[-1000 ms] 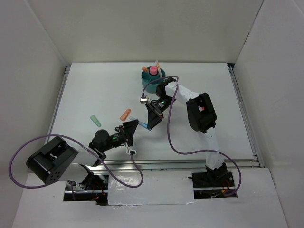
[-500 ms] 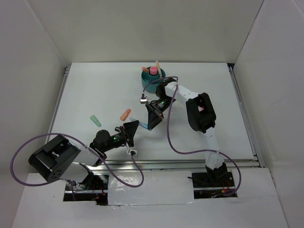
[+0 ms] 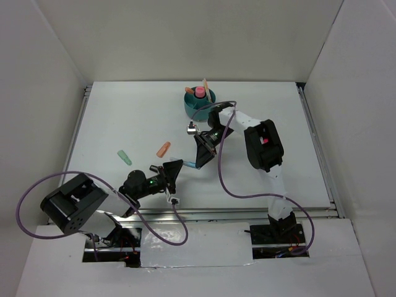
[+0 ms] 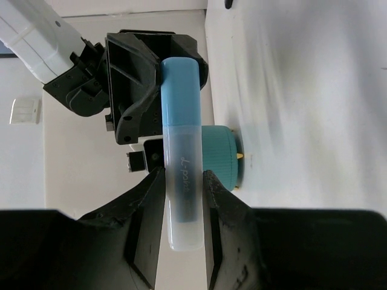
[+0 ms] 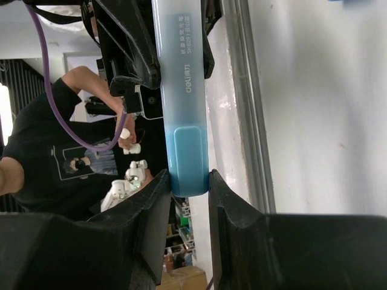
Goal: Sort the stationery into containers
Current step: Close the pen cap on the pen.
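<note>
- Blue highlighter [image 4: 179,121]: smooth plastic, frosted translucent barrel, opaque cap, "deli" printed lengthwise.
- Left gripper [image 4: 183,187] pinching barrel end; right gripper [image 5: 188,181] clamped on cap.
- Ribbed round teal cup [image 4: 222,158] beyond.

From above, the left gripper [image 3: 178,164] and the right gripper [image 3: 197,161] are covering parts of the blue marker [image 3: 189,164]. At the left wrist this marker is hiding part of the teal cup [image 4: 221,156]. At the right wrist the top edge is cutting off the marker's far end.
</note>
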Available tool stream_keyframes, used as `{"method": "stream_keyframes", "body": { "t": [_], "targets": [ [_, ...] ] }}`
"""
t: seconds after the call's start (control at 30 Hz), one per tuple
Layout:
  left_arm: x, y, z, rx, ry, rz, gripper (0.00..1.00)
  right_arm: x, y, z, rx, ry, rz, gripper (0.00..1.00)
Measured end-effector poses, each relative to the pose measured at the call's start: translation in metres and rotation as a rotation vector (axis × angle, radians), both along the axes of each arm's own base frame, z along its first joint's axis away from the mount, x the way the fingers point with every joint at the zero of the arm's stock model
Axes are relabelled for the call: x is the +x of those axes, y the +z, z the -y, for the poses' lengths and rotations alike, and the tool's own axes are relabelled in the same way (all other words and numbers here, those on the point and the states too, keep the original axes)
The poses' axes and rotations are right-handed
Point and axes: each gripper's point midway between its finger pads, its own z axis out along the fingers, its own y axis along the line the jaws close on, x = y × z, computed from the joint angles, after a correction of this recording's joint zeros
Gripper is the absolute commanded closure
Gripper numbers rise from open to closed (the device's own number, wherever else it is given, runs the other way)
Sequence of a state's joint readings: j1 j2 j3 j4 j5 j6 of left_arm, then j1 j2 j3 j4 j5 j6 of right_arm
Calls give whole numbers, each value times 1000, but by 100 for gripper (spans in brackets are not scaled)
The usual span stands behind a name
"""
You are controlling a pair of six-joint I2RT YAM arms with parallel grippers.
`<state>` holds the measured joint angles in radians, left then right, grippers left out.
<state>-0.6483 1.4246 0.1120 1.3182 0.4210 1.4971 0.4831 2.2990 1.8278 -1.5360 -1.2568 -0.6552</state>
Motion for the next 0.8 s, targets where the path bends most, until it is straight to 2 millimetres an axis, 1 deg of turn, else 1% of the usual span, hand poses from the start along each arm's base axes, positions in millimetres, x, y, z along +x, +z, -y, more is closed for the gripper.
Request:
{"method": "stream_keyframes", "body": {
  "t": [0.03, 0.17, 0.3, 0.33, 0.37, 0.4, 0.47, 0.5, 0.53, 0.63, 0.7, 0.8],
  "targets": [
    [0, -2, 1, 5, -3, -3, 91, 2, -2, 2, 3, -4, 6, 100],
    [0, -13, 3, 26, -6, -10, 83, 8, -8, 5, 11, -4, 49, 100],
    [0, -29, 6, 47, -14, -30, 70, 10, -18, 8, -6, 14, 94, 100],
    [1, -33, 8, 54, -18, -33, 57, 11, -21, 9, -14, 21, 110, 100],
    [1, -37, 9, 61, -20, -35, 49, 12, -24, 10, -17, 25, 121, 100],
    [1, -39, 11, 67, -27, -36, 32, 12, -24, 10, -14, 22, 123, 100],
    [-12, -44, 26, 81, -108, -43, 16, 17, -21, 3, 38, 5, 139, 100],
    [-19, -47, 33, 85, -147, -54, 6, 18, -18, 0, 61, -4, 137, 100],
    [-26, -53, 37, 100, -182, -71, 2, 20, -16, -2, 79, -12, 137, 100],
    [-39, -65, 43, 126, -239, -117, 1, 21, -8, -7, 143, -41, 114, 100],
    [-41, -67, 44, 131, -249, -126, 1, 19, -5, -9, 168, -55, 88, 100],
    [-41, -66, 44, 130, -247, -128, 1, 16, -5, -6, 178, -73, 57, 100]
  ]
}}
